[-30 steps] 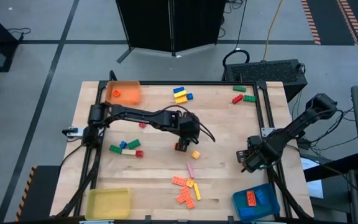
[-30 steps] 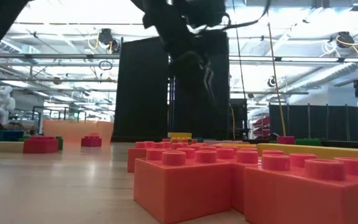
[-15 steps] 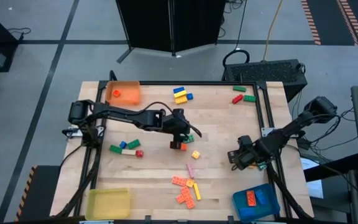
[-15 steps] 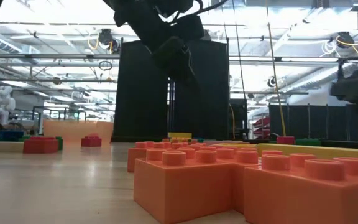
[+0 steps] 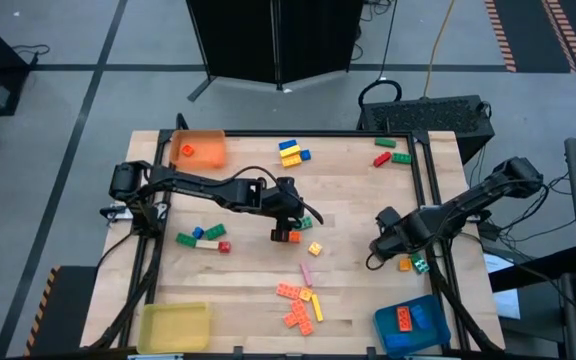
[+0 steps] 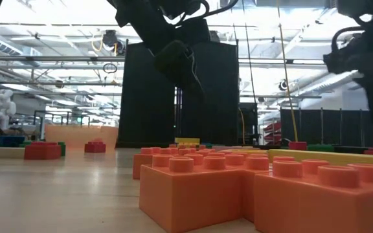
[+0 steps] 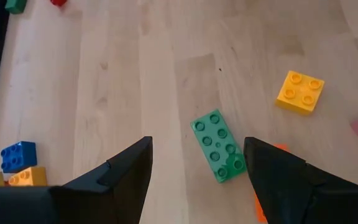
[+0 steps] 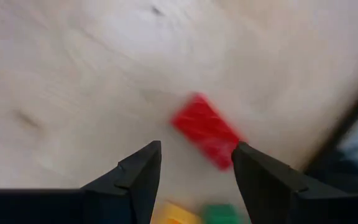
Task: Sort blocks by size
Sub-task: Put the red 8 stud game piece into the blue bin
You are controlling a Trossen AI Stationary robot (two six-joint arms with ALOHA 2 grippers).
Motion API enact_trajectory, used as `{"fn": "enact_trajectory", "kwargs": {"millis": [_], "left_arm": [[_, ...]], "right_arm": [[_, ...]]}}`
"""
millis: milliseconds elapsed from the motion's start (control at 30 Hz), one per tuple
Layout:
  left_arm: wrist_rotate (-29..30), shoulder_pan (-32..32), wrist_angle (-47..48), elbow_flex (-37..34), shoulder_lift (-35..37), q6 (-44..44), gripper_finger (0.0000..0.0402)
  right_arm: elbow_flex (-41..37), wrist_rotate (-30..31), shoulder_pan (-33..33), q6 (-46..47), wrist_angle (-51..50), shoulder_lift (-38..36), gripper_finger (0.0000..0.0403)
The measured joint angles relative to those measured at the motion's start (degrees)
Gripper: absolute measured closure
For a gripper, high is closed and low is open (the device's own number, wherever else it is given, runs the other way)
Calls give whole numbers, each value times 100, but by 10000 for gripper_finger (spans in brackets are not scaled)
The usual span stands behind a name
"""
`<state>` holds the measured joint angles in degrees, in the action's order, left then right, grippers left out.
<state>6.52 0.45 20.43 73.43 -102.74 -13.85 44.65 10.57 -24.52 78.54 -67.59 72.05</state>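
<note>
The left tool [image 5: 286, 232] is being held over the middle of the worktop [image 5: 358, 200], its fingers spread apart above a green block [image 7: 219, 145] with nothing gripped. The right tool [image 5: 380, 248] is being held near the worktop's right edge, fingers parted and empty, over a red block [image 8: 205, 130]. Other blocks are being left scattered, an orange cluster [image 5: 299, 306] near the front.

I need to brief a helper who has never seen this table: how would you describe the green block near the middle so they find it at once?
Start at the wooden table and find the left gripper hovering near its centre. The green block lies flat on the wood straight below the open jaws. It is a two-by-four green bar; the yellow block nearby is square.
</note>
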Motion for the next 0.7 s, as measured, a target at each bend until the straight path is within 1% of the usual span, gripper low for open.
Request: {"fn": "enact_trajectory", "kwargs": {"millis": [100,200,400,500,700], "left_arm": [[0,-11,2,0,0,1,150],[2,-37,0,-1,0,4,150],[0,-59,-39,-173,0,105,150],[2,-59,-45,-260,0,157,150],[2,-97,-63,-295,0,297,150]], "right_arm": [[37,-15,25,-990,-220,0,212],[-29,-74,25,-2049,77,7,212],[-154,-463,21,-3745,658,11,212],[-277,-444,39,-4010,779,7,212],[-685,-383,176,-4042,869,11,207]]}}
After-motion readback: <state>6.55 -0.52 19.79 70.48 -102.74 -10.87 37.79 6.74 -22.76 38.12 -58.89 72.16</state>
